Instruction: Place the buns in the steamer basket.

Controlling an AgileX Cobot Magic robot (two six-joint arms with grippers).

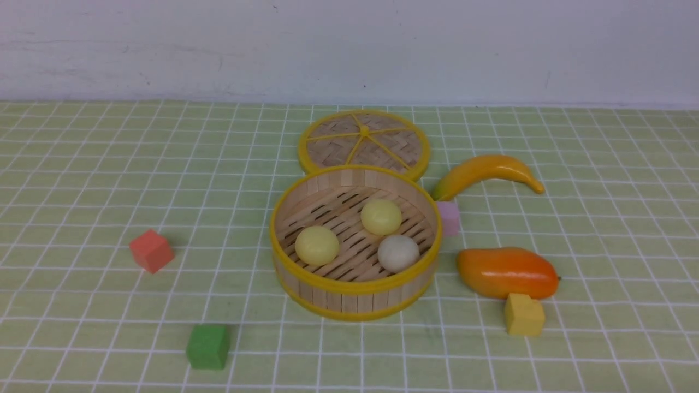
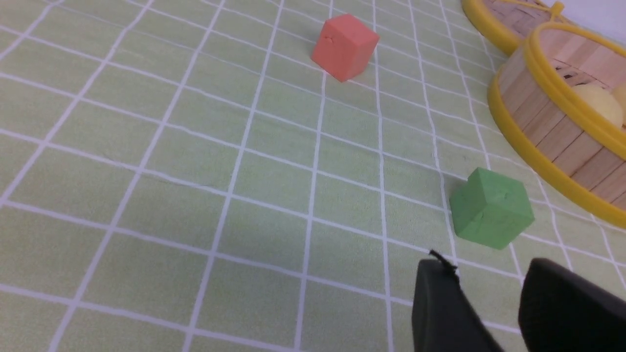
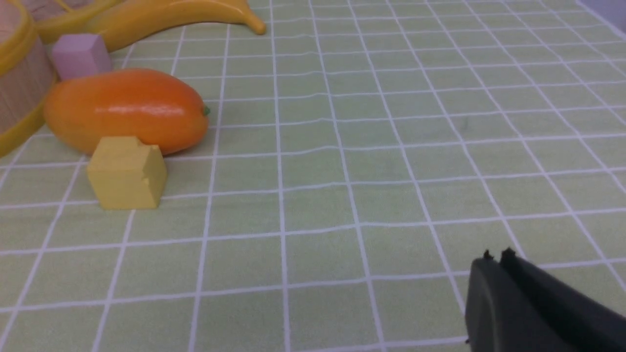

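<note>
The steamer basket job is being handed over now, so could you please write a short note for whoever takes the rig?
Left gripper: open, empty, low over the cloth near the green cube.
Right gripper: shut, empty, over bare cloth away from the mango.
Buns: all three sit on the slatted floor of the steamer basket: two yellow buns and the white bun.
Done: every bun is in the basket.
Left: nothing for the buns. The lid lies flat behind the basket, off it.
</note>
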